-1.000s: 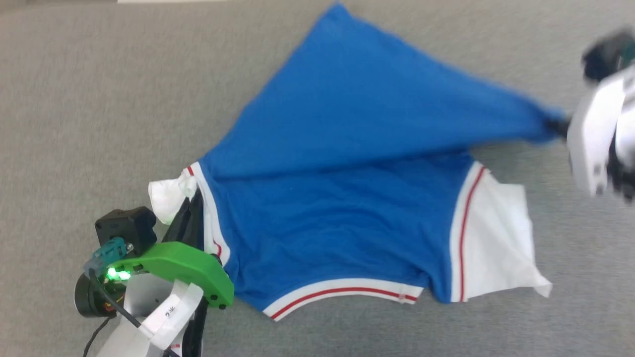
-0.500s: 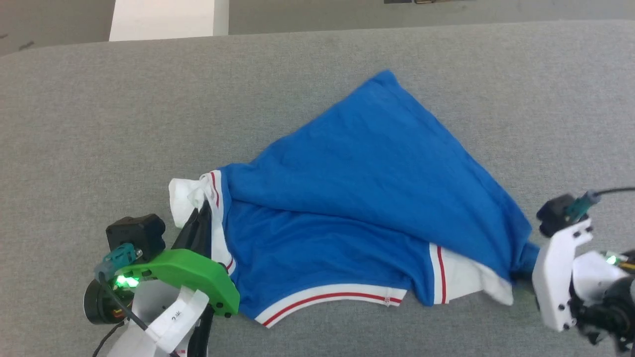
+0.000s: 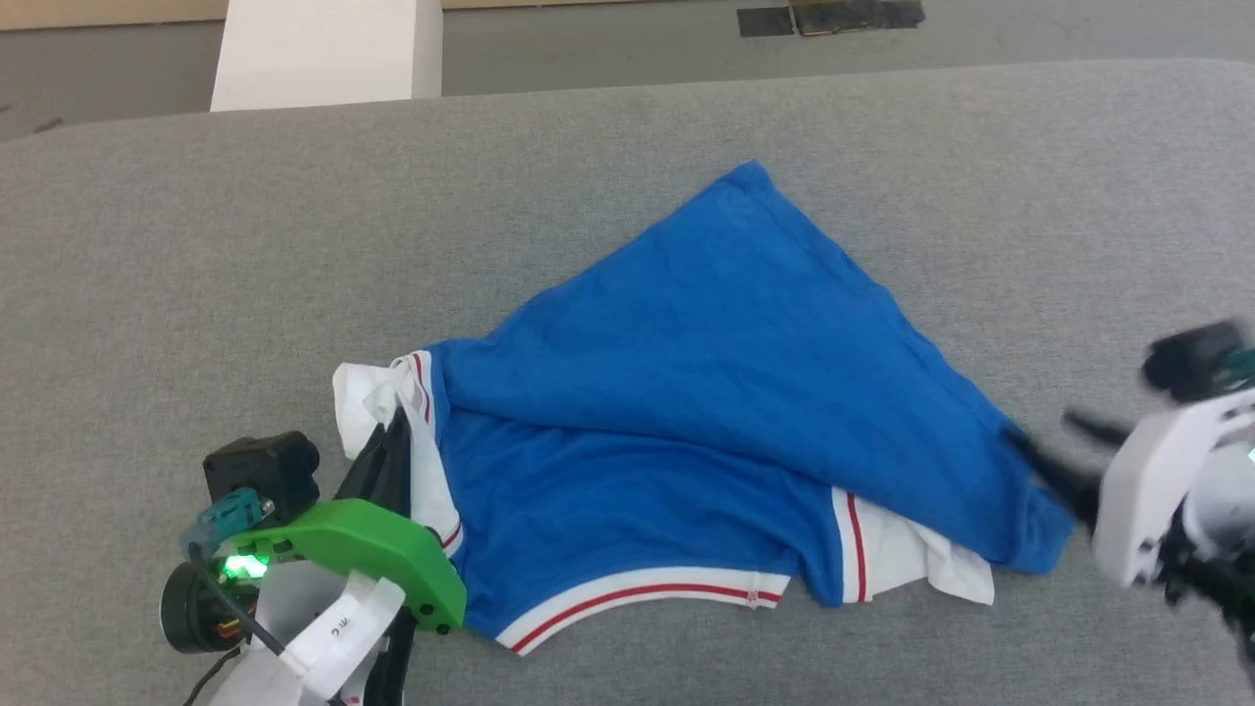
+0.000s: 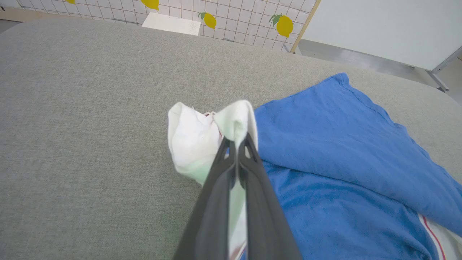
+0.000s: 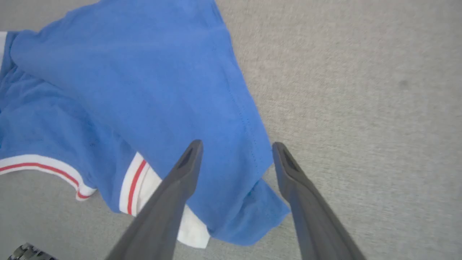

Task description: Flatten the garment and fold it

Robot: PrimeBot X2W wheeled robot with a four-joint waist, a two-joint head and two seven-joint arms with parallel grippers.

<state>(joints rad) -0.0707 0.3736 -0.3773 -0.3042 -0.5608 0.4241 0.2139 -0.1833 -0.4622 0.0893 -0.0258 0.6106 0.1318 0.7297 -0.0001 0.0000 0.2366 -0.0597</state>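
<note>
The garment (image 3: 706, 392) is a royal-blue shirt with white sleeves and red-and-white trim, lying on the grey table with its blue body folded slantwise over itself. My left gripper (image 3: 397, 424) is at its left end, shut on the bunched white sleeve (image 4: 191, 141); the left wrist view shows the gripper (image 4: 236, 139) pinching that cloth. My right gripper (image 3: 1061, 451) hovers open at the garment's right corner. In the right wrist view the gripper (image 5: 237, 145) has spread fingers above the blue corner (image 5: 249, 216), which lies loose over the other white sleeve (image 3: 912, 559).
The grey padded table (image 3: 294, 245) stretches wide on all sides of the shirt. A white block (image 3: 324, 49) stands beyond the far edge, with dark tape (image 3: 828, 15) on the floor behind. A tiled wall with lemon prints (image 4: 216, 18) is in the left wrist view.
My right gripper brought the blue corner down to the near right, then opened and let it drop onto the table. The head camera shifted. My left gripper kept its hold.
</note>
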